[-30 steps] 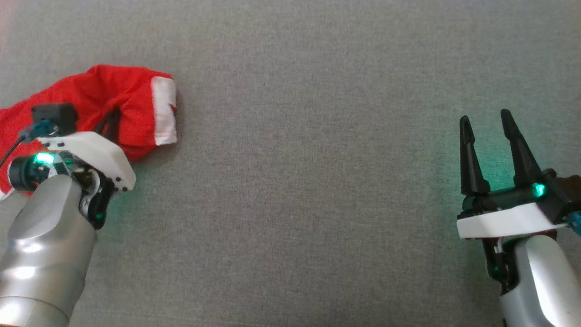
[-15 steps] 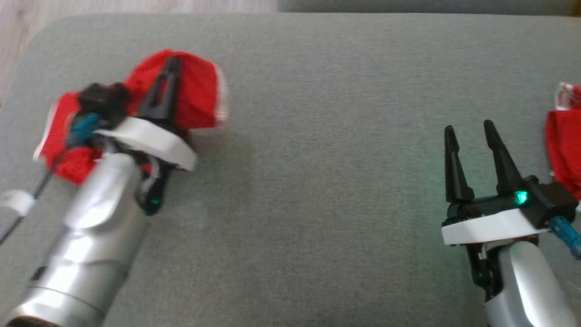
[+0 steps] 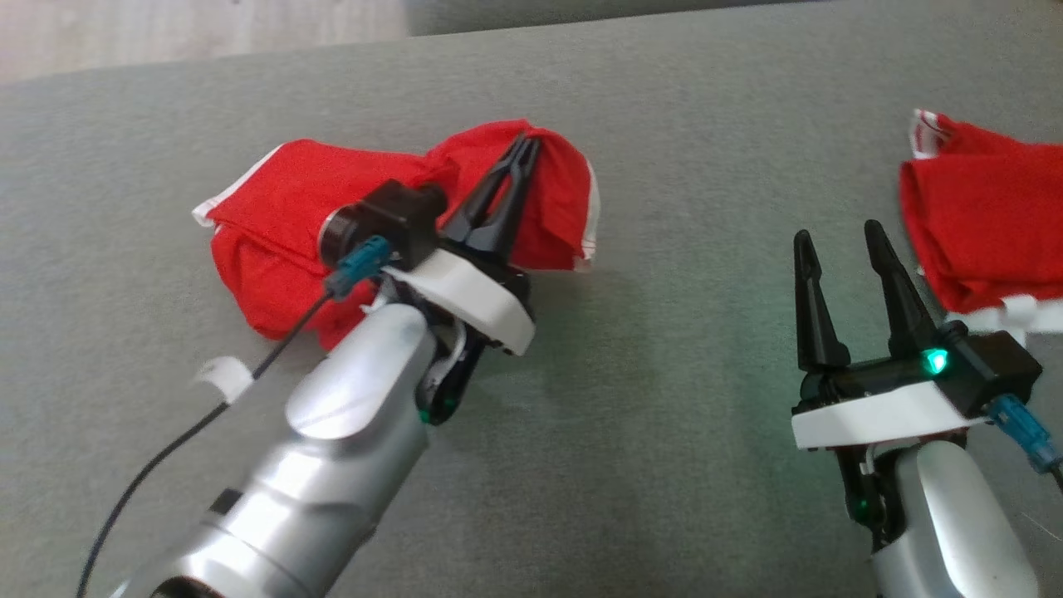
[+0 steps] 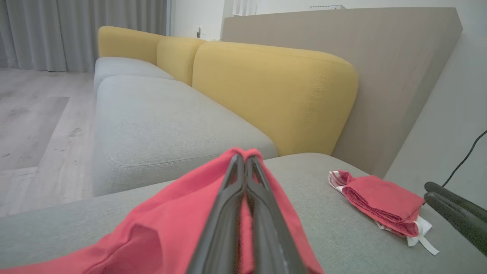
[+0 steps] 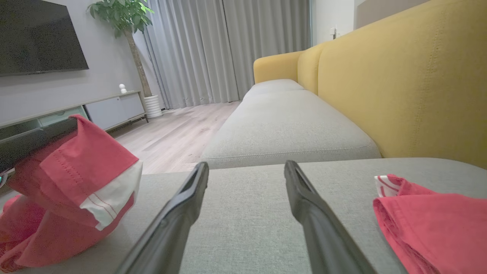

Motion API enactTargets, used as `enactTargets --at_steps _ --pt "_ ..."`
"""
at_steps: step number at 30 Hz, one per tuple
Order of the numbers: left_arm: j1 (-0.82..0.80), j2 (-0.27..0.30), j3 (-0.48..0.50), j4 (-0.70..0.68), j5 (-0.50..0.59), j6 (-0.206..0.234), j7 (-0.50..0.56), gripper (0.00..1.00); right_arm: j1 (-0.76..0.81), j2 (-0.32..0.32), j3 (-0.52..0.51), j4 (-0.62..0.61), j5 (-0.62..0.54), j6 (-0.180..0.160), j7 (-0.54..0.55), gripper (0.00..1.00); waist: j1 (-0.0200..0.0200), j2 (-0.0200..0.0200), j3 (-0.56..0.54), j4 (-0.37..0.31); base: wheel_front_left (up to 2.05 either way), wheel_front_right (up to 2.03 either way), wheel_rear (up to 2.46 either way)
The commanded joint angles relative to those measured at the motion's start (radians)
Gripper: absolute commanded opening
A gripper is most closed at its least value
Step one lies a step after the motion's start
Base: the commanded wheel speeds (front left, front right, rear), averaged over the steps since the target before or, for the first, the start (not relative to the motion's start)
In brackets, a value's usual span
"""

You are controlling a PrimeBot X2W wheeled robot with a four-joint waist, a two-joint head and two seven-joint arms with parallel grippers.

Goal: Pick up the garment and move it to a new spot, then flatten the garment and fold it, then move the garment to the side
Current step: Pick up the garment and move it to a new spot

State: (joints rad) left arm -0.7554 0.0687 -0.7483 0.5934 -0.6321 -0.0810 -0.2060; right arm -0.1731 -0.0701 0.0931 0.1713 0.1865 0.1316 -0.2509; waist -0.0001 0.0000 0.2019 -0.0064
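Note:
A crumpled red garment [image 3: 282, 224] with white trim lies on the grey cushion [image 3: 648, 249], part of it lifted off the surface. My left gripper [image 3: 523, 154] is shut on a raised fold of that garment [image 4: 182, 213], which drapes down both sides of the fingers [image 4: 232, 213]. The right wrist view shows the same garment [image 5: 64, 182] hanging at the left, white cuff downward. My right gripper [image 3: 839, 237] hovers open over bare cushion at the lower right; its spread fingers [image 5: 179, 213] hold nothing.
A second red garment [image 3: 980, 224], folded, with white trim, lies at the right edge of the cushion, just right of my right gripper [image 5: 247, 167]. Yellow sofa backrests [image 4: 274, 95] stand behind the cushion. Wooden floor [image 3: 199, 33] lies beyond the far left edge.
The head camera has shifted. My left gripper has lifted the red garment and carried it rightward toward the cushion's middle. The right gripper stays open, about where it was.

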Motion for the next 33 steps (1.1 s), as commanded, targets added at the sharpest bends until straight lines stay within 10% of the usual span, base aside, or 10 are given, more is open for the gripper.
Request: enactTargets --at_steps 1,12,13,14,21,33 --pt "-0.068 -0.001 0.014 -0.023 0.003 0.009 -0.013 0.00 -0.029 0.011 0.027 -0.029 0.007 -0.001 -0.011 1.00 0.0001 0.0000 0.012 -0.030 0.00 0.00 0.00" --pt "-0.190 -0.018 -0.165 -0.052 -0.145 0.098 -0.046 0.00 -0.063 0.019 0.075 -0.011 0.024 -0.001 -0.011 1.00 0.0001 0.0000 0.037 -0.142 0.00 0.00 0.00" --pt "-0.206 -0.018 -0.178 -0.059 -0.152 0.119 -0.050 0.95 -0.065 0.019 0.079 -0.009 0.027 -0.001 -0.011 1.00 0.0001 0.0000 0.037 -0.147 0.00 0.00 0.00" --pt "-0.217 -0.018 -0.192 -0.067 -0.161 0.129 -0.053 1.00 -0.067 0.019 0.082 -0.008 0.032 -0.001 -0.011 1.00 0.0001 0.0000 0.038 -0.151 0.00 0.00 0.00" --pt "-0.207 -0.018 -0.202 -0.083 -0.161 0.134 -0.055 1.00 -0.057 0.020 0.050 -0.014 0.044 -0.001 -0.011 1.00 0.0001 0.0000 0.027 -0.117 0.00 0.00 0.00" --pt "0.095 0.056 0.097 -0.174 0.052 0.121 -0.056 1.00 0.008 0.020 -0.010 -0.023 0.017 -0.001 -0.011 1.00 0.0001 0.0000 -0.058 0.024 0.00 0.00 0.00"
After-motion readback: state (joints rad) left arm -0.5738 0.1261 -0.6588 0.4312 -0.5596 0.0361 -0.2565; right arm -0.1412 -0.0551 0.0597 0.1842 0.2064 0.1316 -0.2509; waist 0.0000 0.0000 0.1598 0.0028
